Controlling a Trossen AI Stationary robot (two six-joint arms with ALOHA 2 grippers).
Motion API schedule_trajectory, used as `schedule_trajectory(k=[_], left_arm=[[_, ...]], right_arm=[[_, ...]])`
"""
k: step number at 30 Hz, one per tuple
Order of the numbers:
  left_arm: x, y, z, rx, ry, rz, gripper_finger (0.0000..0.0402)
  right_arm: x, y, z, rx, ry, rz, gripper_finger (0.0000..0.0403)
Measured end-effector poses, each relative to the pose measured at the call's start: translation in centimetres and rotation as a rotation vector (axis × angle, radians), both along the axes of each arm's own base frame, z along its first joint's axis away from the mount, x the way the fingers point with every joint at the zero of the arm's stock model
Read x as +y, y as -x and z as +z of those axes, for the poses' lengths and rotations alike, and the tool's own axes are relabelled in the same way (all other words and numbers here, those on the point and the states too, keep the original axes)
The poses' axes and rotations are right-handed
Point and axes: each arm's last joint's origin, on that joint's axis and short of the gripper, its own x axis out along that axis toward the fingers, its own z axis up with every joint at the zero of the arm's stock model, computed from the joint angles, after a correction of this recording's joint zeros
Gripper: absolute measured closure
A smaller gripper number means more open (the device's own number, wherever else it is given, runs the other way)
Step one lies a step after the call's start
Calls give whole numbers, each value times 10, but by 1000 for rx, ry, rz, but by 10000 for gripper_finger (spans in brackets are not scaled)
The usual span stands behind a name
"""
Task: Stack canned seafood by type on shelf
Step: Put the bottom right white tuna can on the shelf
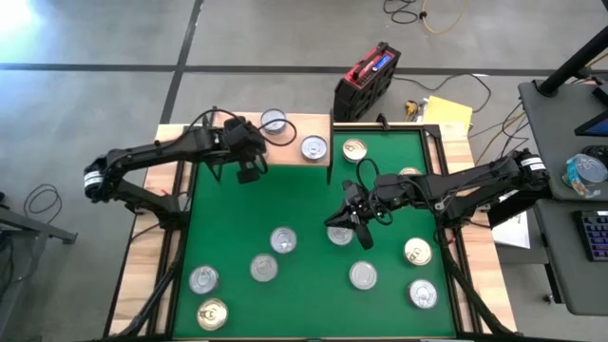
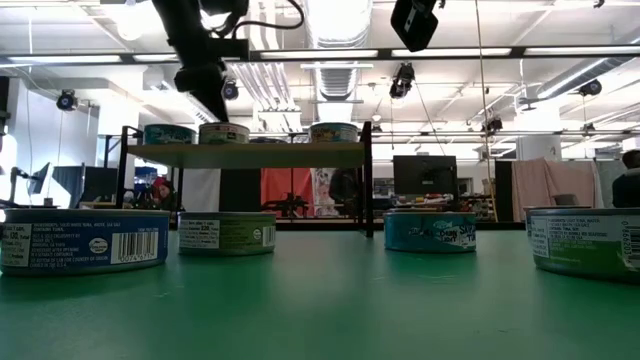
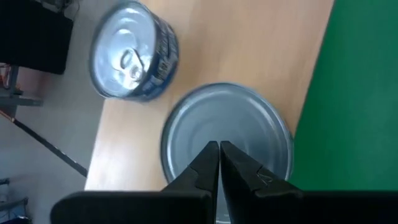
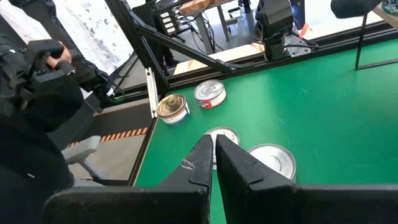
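we see the broad green mat (image 1: 304,190) covering the pale wooden table (image 1: 142,266), and at its far left edge the small light-wood shelf (image 1: 294,161) on thin black legs. the dark left arm reaches in from the left, elbow bent, its left gripper (image 1: 249,173) hanging over the shelf's near left part with fingers pressed together, holding nothing. the dark right arm stretches in from the right to mid-mat, its right gripper (image 1: 356,228) pointing mostly sideways, fingers likewise closed and empty, just beside a silver-topped tin (image 1: 339,234). three round flat tins stand on the shelf, one directly under the left gripper (image 3: 227,146), one blue-sided with a pull tab (image 3: 134,59). the other tins lie scattered on the mat, two gold-topped ones (image 1: 212,313) (image 1: 417,251) among them.
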Motion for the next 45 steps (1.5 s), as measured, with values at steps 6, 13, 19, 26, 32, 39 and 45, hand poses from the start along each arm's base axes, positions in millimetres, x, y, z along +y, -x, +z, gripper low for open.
schedule_trajectory(k=[6,13,19,26,32,39,45], left_arm=[[-2,4,14,-10,18,29,402],[-10,16,19,-24,41,41,402],[-25,27,27,-106,85,14,402],[-54,31,22,-210,118,-148,402],[-54,22,-1,-260,-7,-157,402],[-45,6,-4,-306,-86,-29,402],[-39,8,-9,-290,19,-67,402]], right_arm=[[-1,0,-2,16,13,-33,392],[-3,0,-5,28,36,-104,392],[-6,-12,-15,22,59,-253,392],[-4,-40,-29,52,82,-281,392],[-2,-53,-25,61,91,-282,392],[2,-45,-17,24,160,-471,392],[8,-41,-18,31,212,-506,392]])
